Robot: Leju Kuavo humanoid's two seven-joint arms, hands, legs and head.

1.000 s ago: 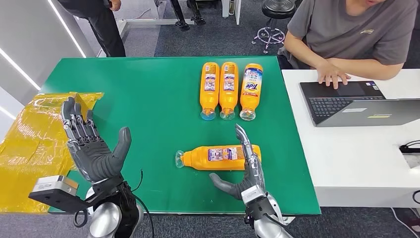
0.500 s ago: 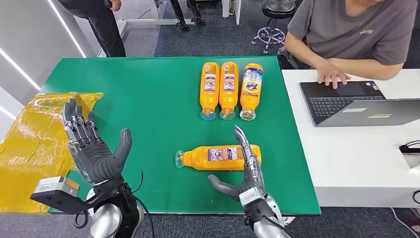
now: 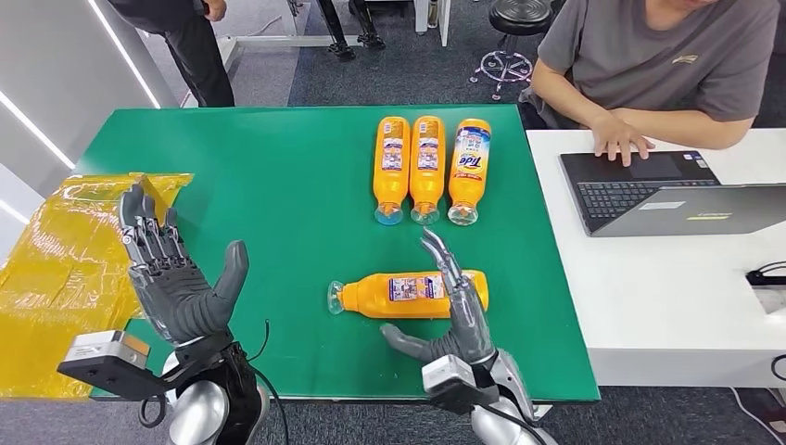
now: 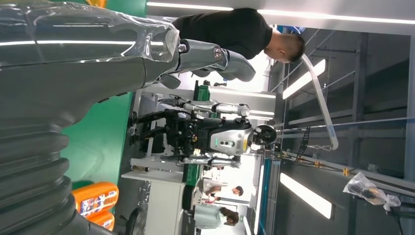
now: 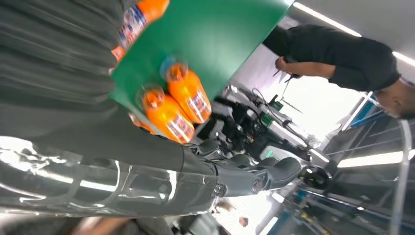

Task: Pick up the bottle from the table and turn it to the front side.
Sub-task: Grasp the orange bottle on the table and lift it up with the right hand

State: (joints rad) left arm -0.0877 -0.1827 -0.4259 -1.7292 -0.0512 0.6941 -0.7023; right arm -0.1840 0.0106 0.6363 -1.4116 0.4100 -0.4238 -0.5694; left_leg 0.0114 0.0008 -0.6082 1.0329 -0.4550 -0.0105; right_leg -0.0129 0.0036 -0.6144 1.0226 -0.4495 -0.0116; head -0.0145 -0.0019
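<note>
Bottle [image 3: 408, 294], orange, lying on its side on the green worktop [image 3: 278, 185], cap toward my left, small back label up, my right hand [image 3: 454, 315] spread open across its base end, fingers extended, nothing gripped, my left hand [image 3: 176, 278] raised open and empty, three more orange bottles [image 3: 428, 169] beyond, one reading "Tide".

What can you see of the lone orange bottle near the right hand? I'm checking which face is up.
The orange bottle lies on its side on the green table, apart from the row of three, clear cap end toward the robot's left. It looks like plastic. A small white label with fine print faces up. The right hand, fingers spread, reaches over its base end; contact is unclear.
</note>
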